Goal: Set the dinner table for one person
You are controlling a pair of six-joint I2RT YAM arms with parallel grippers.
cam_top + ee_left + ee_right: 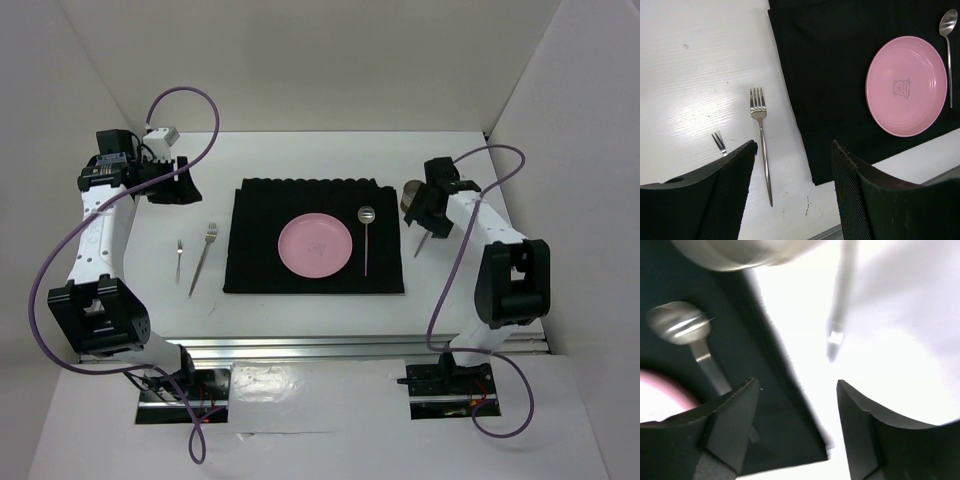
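Seen from above, the dinner table (300,155) spans the white enclosure. It bears a black placemat (260,230) with a pink plate (315,246) and a spoon (366,240) on it. A large fork (203,258) and a small fork (179,256) lie on bare tabletop to its left, and a cup (410,192) and a slender utensil (423,244) to its right. The left gripper (165,185) hangs near the far left, the right gripper (430,210) over the utensil. Left wrist view: fingers (735,190) apart, nothing between them, above both forks. Right wrist view: fingers (730,420) likewise apart and empty above the blurred utensil. The table is judged rigid, heavy and smooth: a fixed surface to set things on, offering no hold, on which cutlery may slide.
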